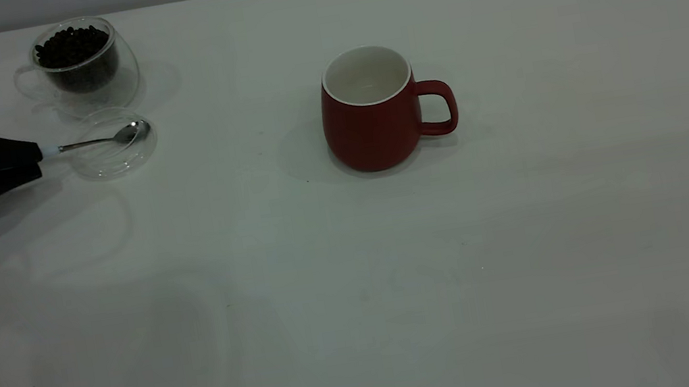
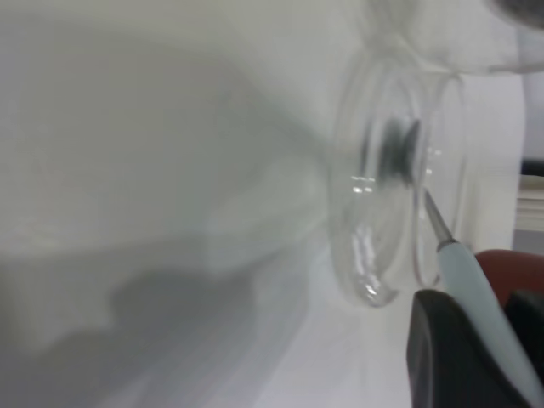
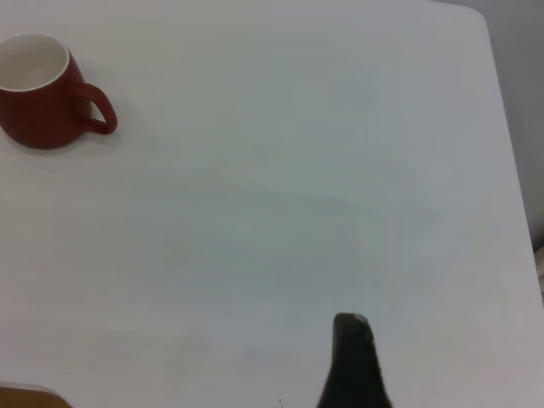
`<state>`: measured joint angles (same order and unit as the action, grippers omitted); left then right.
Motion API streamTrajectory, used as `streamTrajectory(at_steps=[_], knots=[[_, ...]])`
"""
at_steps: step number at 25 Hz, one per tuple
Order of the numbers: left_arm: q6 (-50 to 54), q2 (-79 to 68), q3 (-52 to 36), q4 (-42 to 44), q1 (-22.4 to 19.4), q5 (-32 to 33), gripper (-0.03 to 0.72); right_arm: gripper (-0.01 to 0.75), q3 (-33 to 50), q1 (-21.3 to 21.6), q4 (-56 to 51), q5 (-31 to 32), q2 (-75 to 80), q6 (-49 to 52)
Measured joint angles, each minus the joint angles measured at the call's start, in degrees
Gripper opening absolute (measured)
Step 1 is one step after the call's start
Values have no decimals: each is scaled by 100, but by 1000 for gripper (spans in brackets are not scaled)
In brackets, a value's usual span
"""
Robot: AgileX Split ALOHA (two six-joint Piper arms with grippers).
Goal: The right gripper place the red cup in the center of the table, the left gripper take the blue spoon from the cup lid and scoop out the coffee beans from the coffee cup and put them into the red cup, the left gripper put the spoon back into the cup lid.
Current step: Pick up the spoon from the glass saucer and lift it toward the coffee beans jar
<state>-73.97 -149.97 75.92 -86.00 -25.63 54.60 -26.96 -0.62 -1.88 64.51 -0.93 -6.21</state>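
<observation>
Two cups stand well apart on the table (image 1: 532,261): the red cup (image 1: 372,117) upright near the middle, handle toward the right arm's side, its white inside bare of beans as far as I can see, and the coffee cup (image 1: 79,62) at the far left with the coffee beans (image 1: 71,46) heaped inside. Just in front of the coffee cup lies the cup lid (image 1: 113,153), and the blue spoon (image 1: 104,139) rests across it, its silver bowl inside the lid and its long axis running out toward the left gripper (image 1: 39,160), the pale handle end disappearing between the black tips. From the left wrist view the handle runs along beside one black finger (image 2: 450,348), so the jaws look to be still closing around the blue spoon, though I can't see the contact on both sides. The left arm is clearly the nearer one, and the spoon lies in line with it, so I judge a lift would bring it clear of the lid, with the coffee cup just beyond for the scoop. Much of the handle is hidden within the gripper. The right gripper (image 3: 353,365) sits well away from the red cup, only one dark tip showing in its own wrist view; whether it is parted or closed I cannot tell.
</observation>
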Motion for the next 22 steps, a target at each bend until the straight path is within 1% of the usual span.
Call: streamTrajectory(at_steps=[4,7,22], knots=[[-50,0,0,0,0,129,139,591,0,0,0,0,0,0],[-62,0,0,0,0,141,126,591,0,0,0,0,0,0],[-62,19,0,154,-12,259,122,591,0,0,0,0,0,0]])
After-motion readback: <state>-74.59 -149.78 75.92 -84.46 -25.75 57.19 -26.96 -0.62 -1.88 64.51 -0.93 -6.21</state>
